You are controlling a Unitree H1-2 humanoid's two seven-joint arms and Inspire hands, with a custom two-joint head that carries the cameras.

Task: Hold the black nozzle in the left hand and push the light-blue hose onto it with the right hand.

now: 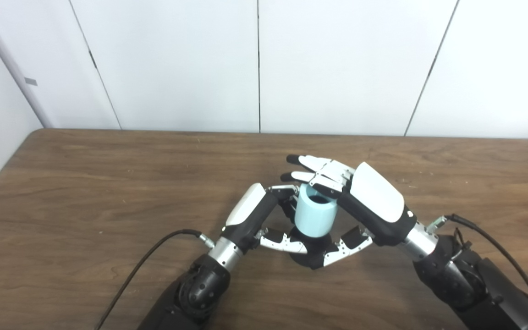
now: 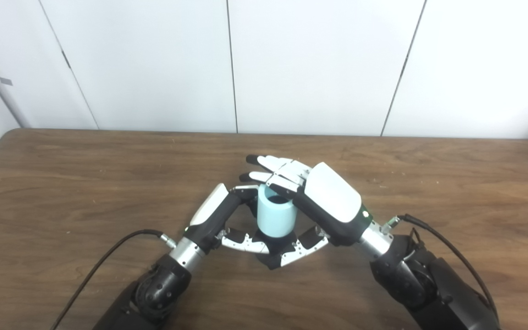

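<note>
Right robot hand (image 1: 369,201) clasps the light-blue hose (image 1: 315,216) over the black nozzle (image 1: 310,259) my left robot hand (image 1: 255,215) grips; a skewed push could jam it

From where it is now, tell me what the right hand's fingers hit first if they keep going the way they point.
Probably nothing: the right hand's fingers point left and away, passing over the hose rim; beyond them only bare table shows. Depth is uncertain.

Brown wood-grain table (image 1: 85,192), rounded far-left corner, surface scuffed; white panelled wall (image 1: 337,64) behind with dark vertical seams; small grey tab (image 1: 30,81) on left panel
</note>
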